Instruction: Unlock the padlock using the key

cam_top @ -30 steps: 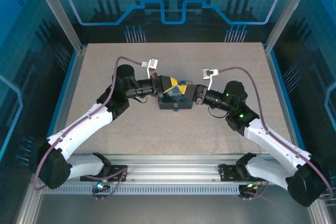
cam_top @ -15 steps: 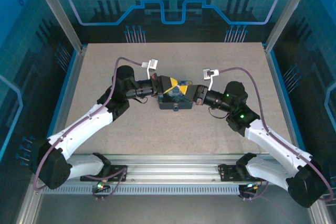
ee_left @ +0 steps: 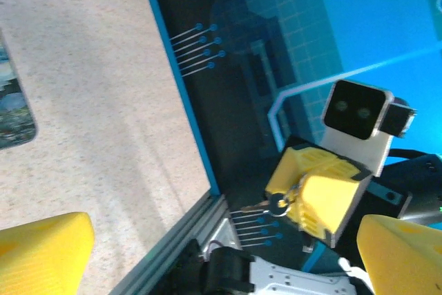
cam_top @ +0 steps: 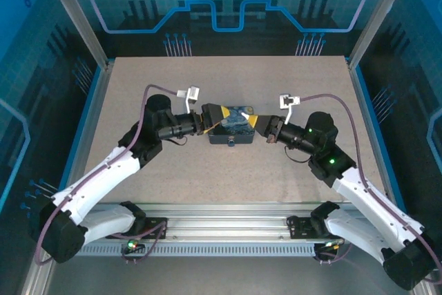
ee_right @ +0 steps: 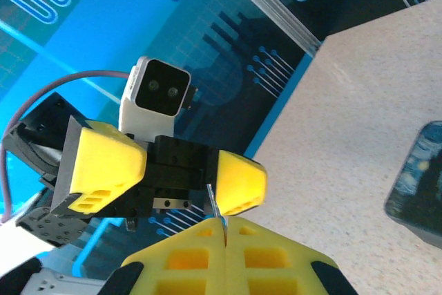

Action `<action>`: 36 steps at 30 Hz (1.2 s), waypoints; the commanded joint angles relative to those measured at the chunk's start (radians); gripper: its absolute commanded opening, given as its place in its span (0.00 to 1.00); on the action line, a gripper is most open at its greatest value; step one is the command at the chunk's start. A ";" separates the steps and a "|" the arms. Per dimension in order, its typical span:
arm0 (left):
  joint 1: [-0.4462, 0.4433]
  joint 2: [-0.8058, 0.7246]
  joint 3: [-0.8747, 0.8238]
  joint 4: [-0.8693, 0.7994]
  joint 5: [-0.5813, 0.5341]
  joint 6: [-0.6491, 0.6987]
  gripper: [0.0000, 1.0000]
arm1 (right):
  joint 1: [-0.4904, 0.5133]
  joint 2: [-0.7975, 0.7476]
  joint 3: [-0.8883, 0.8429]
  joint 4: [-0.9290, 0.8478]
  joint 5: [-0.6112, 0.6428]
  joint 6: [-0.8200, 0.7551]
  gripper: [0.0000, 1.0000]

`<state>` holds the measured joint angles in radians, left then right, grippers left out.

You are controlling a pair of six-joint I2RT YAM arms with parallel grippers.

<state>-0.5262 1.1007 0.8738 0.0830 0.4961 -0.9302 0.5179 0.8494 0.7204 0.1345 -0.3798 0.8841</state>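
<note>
A tiny silvery key sticks out from between the pads of my right gripper, which is shut on it. In the left wrist view the same key and its dark ring hang at the right gripper's yellow tips. My left gripper stands wide open with nothing between its fingers. From above, the left gripper and right gripper face each other over the ends of the painted night-sky box. I cannot make out the padlock; a small dark fitting juts from the box's near side.
The box sits mid-table on the beige mat. Blue-lit walls and aluminium posts ring the table. A metal rail runs along the near edge between the arm bases.
My left gripper has gone from shut to wide open. Both arms have drawn back outward from above the box. The right gripper stays shut with the key in it.
</note>
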 commanded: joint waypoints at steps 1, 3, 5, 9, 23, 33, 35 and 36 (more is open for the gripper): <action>0.006 -0.037 -0.063 -0.105 -0.088 0.063 0.99 | -0.008 -0.031 0.001 -0.135 0.060 -0.074 0.00; 0.006 -0.058 -0.116 -0.105 -0.125 0.073 0.99 | -0.007 -0.042 0.004 -0.198 0.099 -0.091 0.00; 0.005 -0.072 -0.156 -0.097 -0.139 0.099 0.99 | -0.008 -0.051 0.006 -0.259 0.143 -0.108 0.00; -0.001 -0.086 -0.239 -0.076 -0.167 0.123 0.98 | -0.009 -0.042 0.033 -0.400 0.257 -0.174 0.00; -0.050 0.206 -0.337 0.368 -0.272 0.112 0.97 | -0.098 0.010 -0.010 -0.444 0.428 -0.259 0.00; -0.048 0.389 -0.254 0.453 -0.331 0.191 0.96 | -0.146 0.220 0.046 -0.375 0.422 -0.336 0.00; -0.049 0.407 -0.226 0.442 -0.339 0.219 0.97 | -0.150 0.271 0.050 -0.352 0.423 -0.340 0.00; -0.047 0.416 -0.216 0.438 -0.345 0.231 0.97 | -0.150 0.294 0.053 -0.342 0.422 -0.340 0.00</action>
<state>-0.5724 1.4975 0.6060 0.4694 0.1909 -0.7746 0.3832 1.1011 0.7368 -0.2600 0.0269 0.5739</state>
